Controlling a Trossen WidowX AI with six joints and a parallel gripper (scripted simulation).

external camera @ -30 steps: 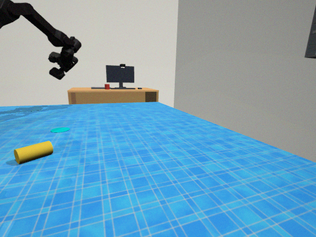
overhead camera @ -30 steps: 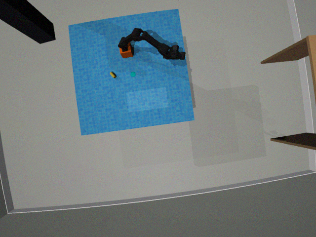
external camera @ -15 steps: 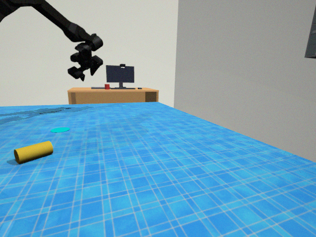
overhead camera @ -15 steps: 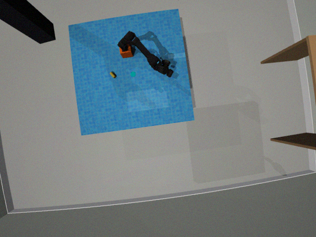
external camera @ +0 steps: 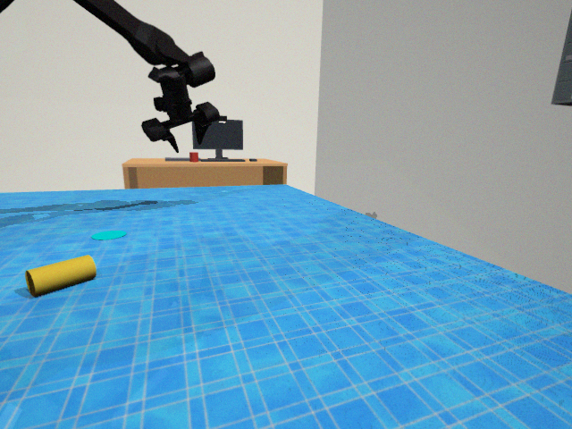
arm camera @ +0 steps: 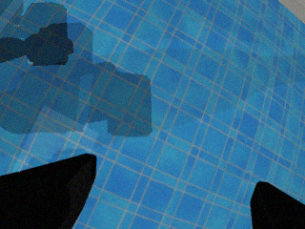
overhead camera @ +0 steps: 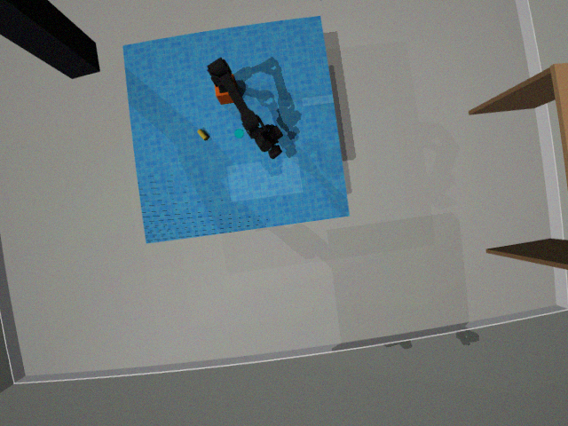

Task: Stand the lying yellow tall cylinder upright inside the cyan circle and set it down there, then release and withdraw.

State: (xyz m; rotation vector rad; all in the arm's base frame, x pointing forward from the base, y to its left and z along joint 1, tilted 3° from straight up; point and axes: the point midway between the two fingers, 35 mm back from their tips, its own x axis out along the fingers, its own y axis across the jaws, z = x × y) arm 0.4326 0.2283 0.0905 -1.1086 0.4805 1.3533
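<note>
The yellow tall cylinder [overhead camera: 203,134] [external camera: 61,274] lies on its side on the blue checked table [overhead camera: 183,201] [external camera: 323,323]. The flat cyan circle [overhead camera: 238,133] [external camera: 108,234] is on the table a short way from it, apart from it. My gripper [overhead camera: 274,151] [external camera: 186,139] [arm camera: 175,181] is open and empty, fingers pointing down, high above the table. It hangs on the far side of the circle from the cylinder. The wrist view shows only the table and the arm's shadow between the fingertips.
The arm's orange base [overhead camera: 224,95] stands on the table behind the circle. A wooden desk [external camera: 203,172] with a monitor [external camera: 222,136] and a red cup [external camera: 194,156] stands beyond the table. A grey wall [external camera: 439,115] is on the right.
</note>
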